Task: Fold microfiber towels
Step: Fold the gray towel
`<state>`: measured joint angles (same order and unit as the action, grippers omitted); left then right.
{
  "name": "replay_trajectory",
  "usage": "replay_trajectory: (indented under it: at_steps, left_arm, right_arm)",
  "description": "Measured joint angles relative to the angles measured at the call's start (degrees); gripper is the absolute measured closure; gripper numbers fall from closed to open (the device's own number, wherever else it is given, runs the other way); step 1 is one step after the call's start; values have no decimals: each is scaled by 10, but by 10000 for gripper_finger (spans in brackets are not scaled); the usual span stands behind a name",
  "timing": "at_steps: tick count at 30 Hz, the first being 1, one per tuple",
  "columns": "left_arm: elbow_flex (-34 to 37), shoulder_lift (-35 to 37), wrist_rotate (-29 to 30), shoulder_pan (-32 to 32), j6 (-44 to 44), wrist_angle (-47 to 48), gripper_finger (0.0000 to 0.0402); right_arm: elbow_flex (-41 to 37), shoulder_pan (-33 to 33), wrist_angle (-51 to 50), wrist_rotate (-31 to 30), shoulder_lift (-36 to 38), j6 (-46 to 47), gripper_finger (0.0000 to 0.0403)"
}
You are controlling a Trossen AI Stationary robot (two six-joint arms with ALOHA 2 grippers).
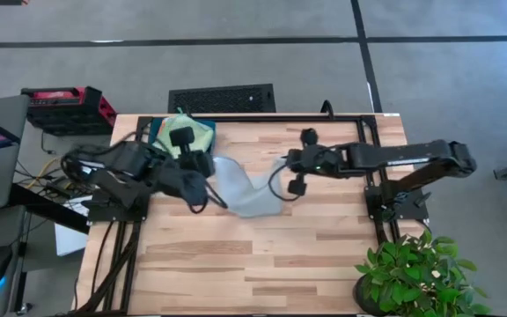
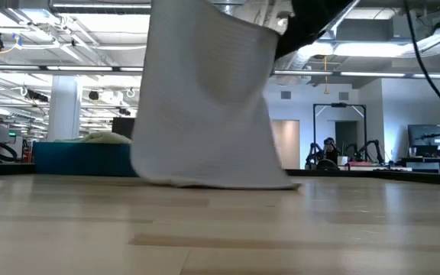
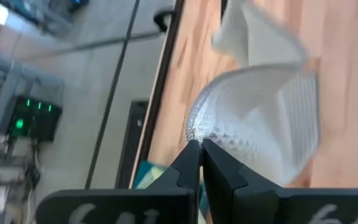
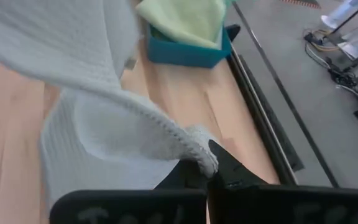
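Observation:
A pale grey microfiber towel hangs between my two grippers over the middle of the table. Its lower edge touches the wood. My left gripper is shut on the towel's left end, and my right gripper is shut on its right end. A light green towel lies in the dark teal tray at the far left of the table. My left gripper pinches the grey towel's edge between its two shut fingers, slanting down from the table's left. The cloth curves away from the fingertips and sags slack. My right gripper pinches a corner of the towel between its shut fingers, slanting down from the table's right. From there the hem runs off toward the other arm, and the cloth sags below it.
The teal tray stands at the far left corner, close behind the left arm. A potted plant is at the near right corner. Bare wood lies on the near side of the hanging towel.

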<state>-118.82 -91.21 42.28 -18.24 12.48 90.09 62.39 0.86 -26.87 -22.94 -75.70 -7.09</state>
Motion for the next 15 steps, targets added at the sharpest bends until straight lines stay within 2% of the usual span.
replay_trajectory:
  at_steps: [4, 10, 12, 15]
  left_arm:
    - [58, -1, -6, 17, 38, 0, 401]
    - [144, 0, -13, 48, 79, -2, 401]
    - [170, 0, 0, 64, 80, -14, 401]
    - [193, 0, 58, 91, 78, -41, 401]
  right_arm:
    - [0, 0, -42, -8, 46, 1, 399]
    - [0, -5, -88, -69, 99, 1, 395]
    - [0, -11, -91, -84, 113, 1, 396]
    - [0, -24, -91, -113, 126, -6, 398]
